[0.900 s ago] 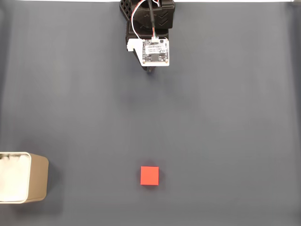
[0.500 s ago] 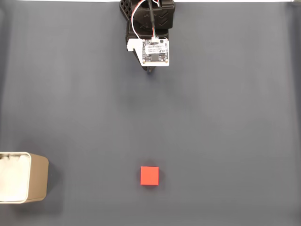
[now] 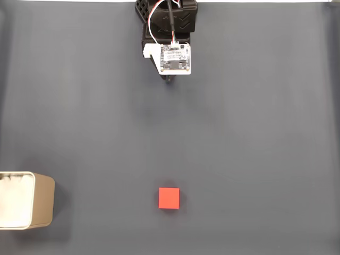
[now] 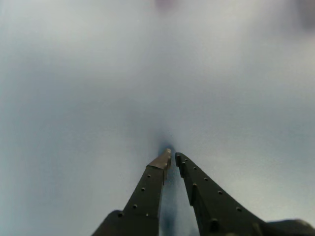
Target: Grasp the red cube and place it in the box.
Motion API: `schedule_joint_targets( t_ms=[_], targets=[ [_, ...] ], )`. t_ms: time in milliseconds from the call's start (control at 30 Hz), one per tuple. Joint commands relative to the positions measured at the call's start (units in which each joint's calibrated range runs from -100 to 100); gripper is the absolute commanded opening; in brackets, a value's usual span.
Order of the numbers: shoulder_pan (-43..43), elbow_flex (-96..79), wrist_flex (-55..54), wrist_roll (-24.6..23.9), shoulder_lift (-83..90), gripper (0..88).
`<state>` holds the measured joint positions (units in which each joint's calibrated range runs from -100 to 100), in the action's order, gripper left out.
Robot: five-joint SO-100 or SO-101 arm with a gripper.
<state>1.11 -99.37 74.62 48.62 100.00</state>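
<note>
The red cube [image 3: 169, 198] lies flat on the dark grey mat near the bottom centre of the fixed view. The box [image 3: 25, 200], beige with a white inside, stands at the bottom left edge, well left of the cube. My arm sits folded at the top centre, its white circuit board facing up, and the gripper [image 3: 169, 79] just peeks out below it, far from the cube. In the wrist view the gripper [image 4: 172, 156] points down at the blurred mat with its two black fingers nearly touching at the tips and nothing between them.
The dark grey mat [image 3: 255, 133] covers the whole table in the fixed view. A pale strip runs along the top edge behind the arm base [image 3: 166, 16].
</note>
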Motion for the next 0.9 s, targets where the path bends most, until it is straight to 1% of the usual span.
schedule_joint_targets(
  t_ms=[0, 167, 233, 333, 533, 867],
  targets=[
    [-0.05, -0.45, -3.64, -1.12, 0.00, 0.0],
    [-0.54, 4.20, -15.85, -1.47, -0.69, 0.0],
    [-0.26, 9.77, -20.20, -1.32, -3.99, 0.0],
    [0.24, 20.35, -23.97, -1.12, -10.23, 0.0],
    [0.66, 37.41, -24.70, 0.24, -23.14, 0.0],
    [1.09, 51.19, -20.61, 1.42, -35.88, 0.2]
  ],
)
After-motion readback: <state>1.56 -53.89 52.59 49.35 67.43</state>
